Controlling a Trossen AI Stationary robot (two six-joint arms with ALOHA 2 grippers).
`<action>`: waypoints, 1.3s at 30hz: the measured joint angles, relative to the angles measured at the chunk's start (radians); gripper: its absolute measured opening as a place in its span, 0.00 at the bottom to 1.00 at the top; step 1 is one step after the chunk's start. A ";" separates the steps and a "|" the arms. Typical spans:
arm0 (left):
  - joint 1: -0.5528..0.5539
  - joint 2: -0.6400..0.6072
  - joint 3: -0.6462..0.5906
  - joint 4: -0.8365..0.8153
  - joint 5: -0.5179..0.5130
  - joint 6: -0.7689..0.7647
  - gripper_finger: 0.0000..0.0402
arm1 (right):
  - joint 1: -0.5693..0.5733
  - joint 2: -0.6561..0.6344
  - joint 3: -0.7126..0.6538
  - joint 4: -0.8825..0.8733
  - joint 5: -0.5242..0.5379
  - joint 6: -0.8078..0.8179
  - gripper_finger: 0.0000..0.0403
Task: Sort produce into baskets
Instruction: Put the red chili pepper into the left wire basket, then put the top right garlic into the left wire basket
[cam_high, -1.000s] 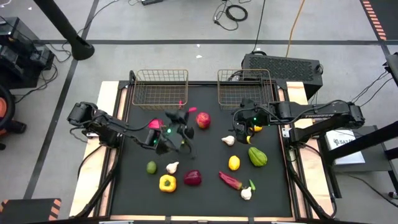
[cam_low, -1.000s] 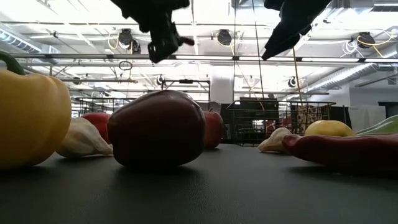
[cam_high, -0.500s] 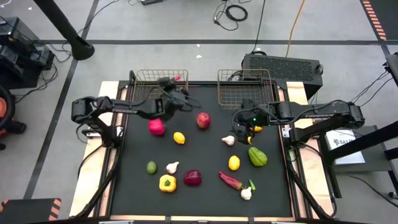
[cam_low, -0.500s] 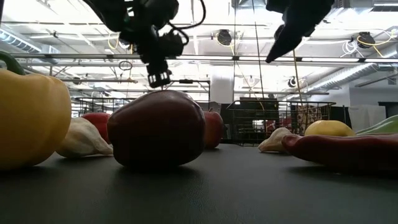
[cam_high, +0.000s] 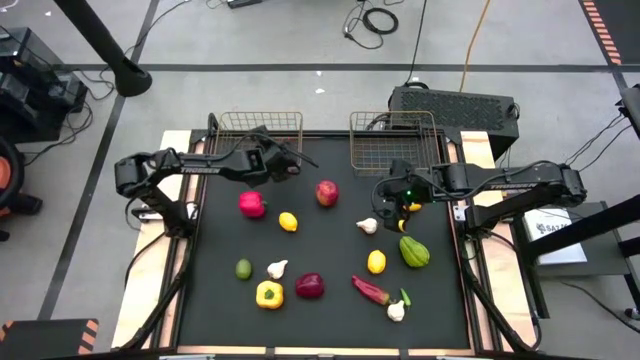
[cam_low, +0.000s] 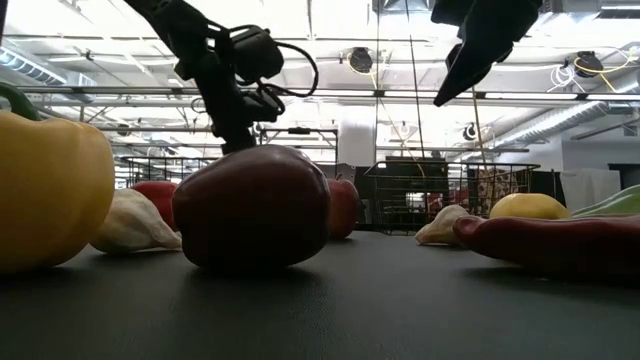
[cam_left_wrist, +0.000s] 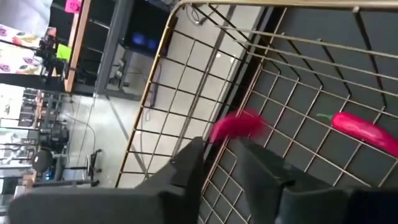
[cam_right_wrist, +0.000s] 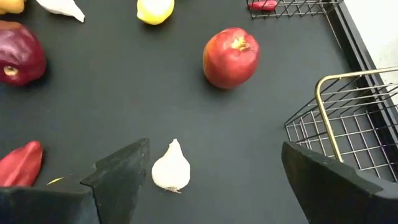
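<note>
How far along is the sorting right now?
Barely started. Done: one red chilli lies in the left basket. In hand: the left claw is over that basket beside a blurred second chilli. The right claw is open above a garlic. Left: roughly a dozen pieces, including the apple and yellow pepper.

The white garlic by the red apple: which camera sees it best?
The right wrist view: the garlic lies close and whole between the right hand's open fingers. The high view shows it tiny; the low view, partly hidden; the left wrist view, not at all.
</note>
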 joint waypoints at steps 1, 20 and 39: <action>0.000 0.000 0.000 0.005 0.000 0.000 0.31 | 0.000 0.000 0.000 0.002 0.000 0.001 0.88; -0.247 -0.289 0.066 0.010 -0.165 -0.356 0.58 | 0.000 0.000 -0.001 0.012 -0.006 0.008 0.88; -0.510 -0.411 0.064 -0.199 0.057 -0.610 0.58 | 0.088 0.004 -0.278 0.261 -0.239 0.289 0.88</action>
